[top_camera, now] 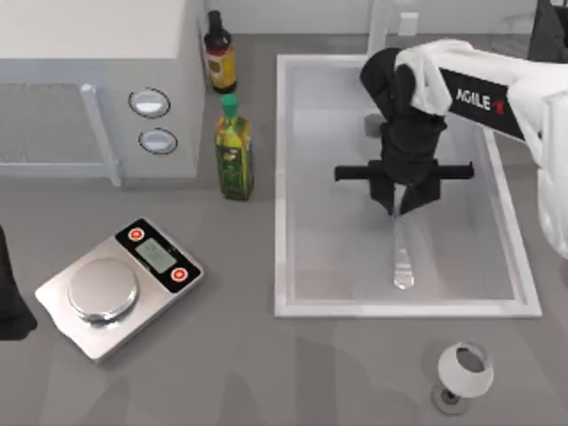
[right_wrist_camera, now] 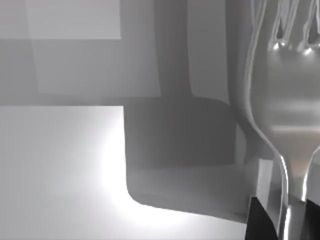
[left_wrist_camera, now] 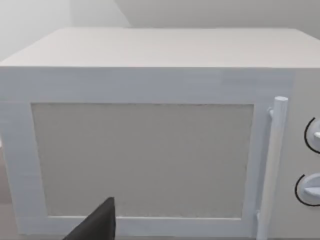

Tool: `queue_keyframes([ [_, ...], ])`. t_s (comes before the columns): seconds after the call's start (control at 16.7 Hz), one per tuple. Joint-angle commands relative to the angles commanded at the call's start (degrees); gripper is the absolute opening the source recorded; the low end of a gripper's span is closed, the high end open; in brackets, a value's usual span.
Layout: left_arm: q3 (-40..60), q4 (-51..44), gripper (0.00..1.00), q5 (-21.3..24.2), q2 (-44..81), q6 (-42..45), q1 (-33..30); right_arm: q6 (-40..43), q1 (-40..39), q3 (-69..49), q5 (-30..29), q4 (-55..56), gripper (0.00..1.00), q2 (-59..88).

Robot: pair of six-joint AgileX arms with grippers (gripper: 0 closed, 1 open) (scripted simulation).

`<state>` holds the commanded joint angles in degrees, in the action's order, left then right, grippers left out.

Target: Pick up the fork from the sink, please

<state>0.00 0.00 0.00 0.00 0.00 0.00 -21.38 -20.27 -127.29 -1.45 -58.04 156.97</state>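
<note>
From above, the right gripper (top_camera: 401,206) hangs over the middle of the sink (top_camera: 282,186), fingers pointing down and pinched on the fork (top_camera: 403,257). The silver fork runs out from between the fingers toward the sink's near rim, its wider end lowest in view. I'd judge the grasp sits well up the slim part so the rest can swing free of the basin walls; whether the fork has left the sink floor I can't tell. The left arm sits parked at the table's near left edge, beside the kitchen scale (top_camera: 120,286).

The left wrist camera faces the white microwave (left_wrist_camera: 150,145) door, with one dark fingertip of the left gripper (left_wrist_camera: 97,222) low in view; whether it is spread or pressed together I cannot tell.

The right wrist camera looks along the fork (right_wrist_camera: 282,115): tines far off, its neck clamped between dark pads (right_wrist_camera: 260,217) close to the lens, the pale sink bottom behind.
</note>
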Motion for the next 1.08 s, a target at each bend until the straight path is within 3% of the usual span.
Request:
queue_keyframes([
  [0.24,0.0,0.0,1.0,0.0,0.0,0.0,0.0,-0.1,-0.1,-6.5,0.0,-6.1,0.0,1.1],
  [0.72,0.0,0.0,1.0,0.0,0.0,0.0,0.0,0.0,0.0,-35.3,0.0,-32.9,0.0,2.5],
  [1.08,0.0,0.0,1.0,0.0,0.0,0.0,0.0,0.1,0.1,-39.0,0.0,-36.5,0.0,2.4],
])
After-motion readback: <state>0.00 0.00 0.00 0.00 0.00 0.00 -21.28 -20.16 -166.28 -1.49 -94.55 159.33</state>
